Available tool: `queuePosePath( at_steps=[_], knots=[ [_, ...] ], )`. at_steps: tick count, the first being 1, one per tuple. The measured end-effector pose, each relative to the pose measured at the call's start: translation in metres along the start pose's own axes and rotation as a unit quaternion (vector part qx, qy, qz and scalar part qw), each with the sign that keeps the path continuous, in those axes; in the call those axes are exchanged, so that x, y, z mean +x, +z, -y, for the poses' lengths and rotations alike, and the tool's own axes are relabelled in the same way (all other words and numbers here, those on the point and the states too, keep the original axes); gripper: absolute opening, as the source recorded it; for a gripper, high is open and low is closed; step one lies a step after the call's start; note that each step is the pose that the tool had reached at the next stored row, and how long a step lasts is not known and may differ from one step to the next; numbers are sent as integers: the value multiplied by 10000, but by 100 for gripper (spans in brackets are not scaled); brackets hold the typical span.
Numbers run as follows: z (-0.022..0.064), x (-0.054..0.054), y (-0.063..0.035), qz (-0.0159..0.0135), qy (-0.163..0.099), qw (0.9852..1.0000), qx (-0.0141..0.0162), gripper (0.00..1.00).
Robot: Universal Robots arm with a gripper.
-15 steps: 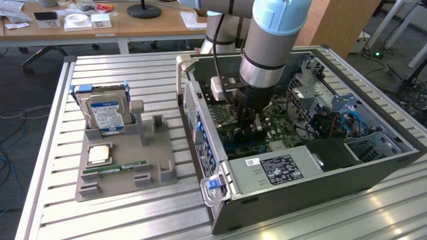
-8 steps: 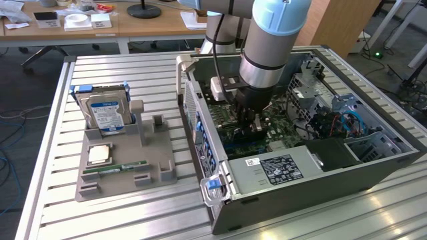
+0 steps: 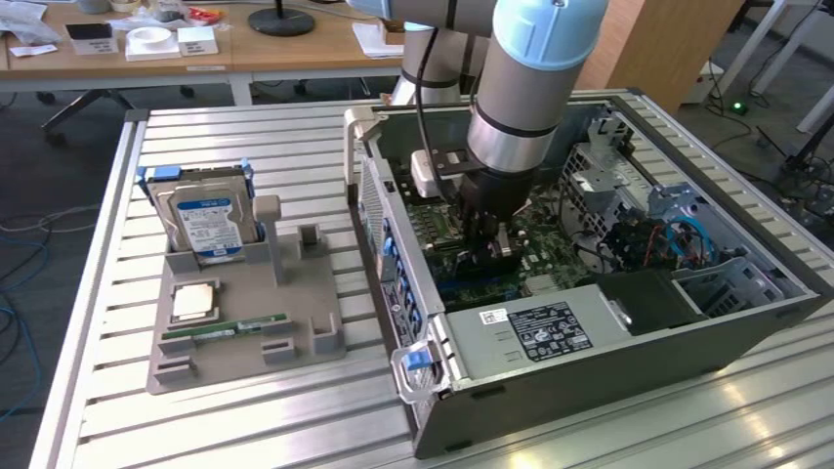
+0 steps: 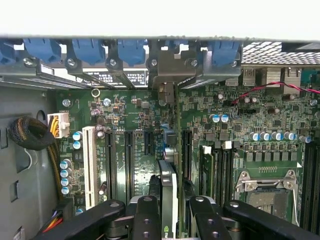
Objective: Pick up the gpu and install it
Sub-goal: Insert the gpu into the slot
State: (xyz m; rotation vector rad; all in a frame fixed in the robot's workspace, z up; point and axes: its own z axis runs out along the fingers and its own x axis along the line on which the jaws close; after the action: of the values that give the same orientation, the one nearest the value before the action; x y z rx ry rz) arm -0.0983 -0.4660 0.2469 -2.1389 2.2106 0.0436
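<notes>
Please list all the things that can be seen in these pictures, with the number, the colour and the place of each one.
gpu: one, dark edge with green board, standing on edge between the gripper fingers, over the motherboard slots.
computer case: one, grey and black, open, lying on the table at the exterior view's right.
motherboard: one, green, inside the case.
power supply: one, grey with a black label, at the case's near end.
hard drive: one, blue-white label, standing in the grey holder.
grey holder: one, on the table at the exterior view's left.
RAM stick: one, green, lying on the holder.
CPU: one, silver, lying on the holder.
table: one, slatted metal.
gripper: one, black, shut on the gpu, inside the case.
</notes>
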Motion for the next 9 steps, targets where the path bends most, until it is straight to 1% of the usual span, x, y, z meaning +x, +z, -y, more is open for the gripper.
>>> queuePosePath(
  at_steps=[7, 8, 9],
  knots=[
    [0, 0, 1, 1, 0, 10000, 0, 27],
    [-3, -2, 8, 12, 3, 10000, 0, 28],
    [-2, -2, 8, 10, 3, 10000, 3, 28]
  ],
)
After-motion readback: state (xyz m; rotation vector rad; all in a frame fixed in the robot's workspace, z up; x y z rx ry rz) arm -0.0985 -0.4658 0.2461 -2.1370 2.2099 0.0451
